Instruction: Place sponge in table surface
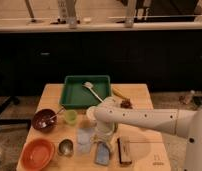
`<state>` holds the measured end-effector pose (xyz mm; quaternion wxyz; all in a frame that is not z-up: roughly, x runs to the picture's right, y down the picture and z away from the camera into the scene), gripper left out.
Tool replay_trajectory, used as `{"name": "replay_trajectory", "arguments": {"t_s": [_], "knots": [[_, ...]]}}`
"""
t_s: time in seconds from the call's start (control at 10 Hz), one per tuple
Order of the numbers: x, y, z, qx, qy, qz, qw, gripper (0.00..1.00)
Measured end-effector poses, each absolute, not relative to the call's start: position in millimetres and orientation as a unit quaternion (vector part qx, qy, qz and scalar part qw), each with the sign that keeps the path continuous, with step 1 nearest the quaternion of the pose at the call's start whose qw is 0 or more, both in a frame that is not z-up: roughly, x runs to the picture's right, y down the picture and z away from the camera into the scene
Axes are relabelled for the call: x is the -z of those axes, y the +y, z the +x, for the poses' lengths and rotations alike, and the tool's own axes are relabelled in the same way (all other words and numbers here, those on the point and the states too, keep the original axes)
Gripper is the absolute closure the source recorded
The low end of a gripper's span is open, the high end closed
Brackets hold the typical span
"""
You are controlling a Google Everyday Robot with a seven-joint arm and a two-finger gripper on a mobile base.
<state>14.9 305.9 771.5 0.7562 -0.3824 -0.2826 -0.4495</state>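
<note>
Easing straight down is what we'd do: the gripper [103, 141] sits right over the bluish sponge [101, 155], which looks down on the table [144, 95] beside a dark block [125, 150]. Can't tell if it's clamped or released.

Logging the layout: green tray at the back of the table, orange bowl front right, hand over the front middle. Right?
Not quite. The orange bowl sits at the front left, not front right; the camera view shows it. The green tray is at the back of the table, and the hand is over the front middle, at the pale blue sponge.
</note>
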Motion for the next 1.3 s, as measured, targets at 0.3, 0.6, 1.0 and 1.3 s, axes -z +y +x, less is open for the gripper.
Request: {"name": "replay_trajectory", "arguments": {"t_s": [0.3, 0.6, 1.0, 1.3], "knots": [[-777.6, 305.0, 19.6, 0.448, -0.29, -0.385, 0.753, 0.33], [-779.7, 305.0, 21.7, 0.452, -0.29, -0.386, 0.75, 0.63], [-779.3, 304.9, 19.3, 0.463, -0.29, -0.386, 0.743, 0.98], [-770.9, 300.8, 13.1, 0.469, -0.296, -0.371, 0.745, 1.0]]}}
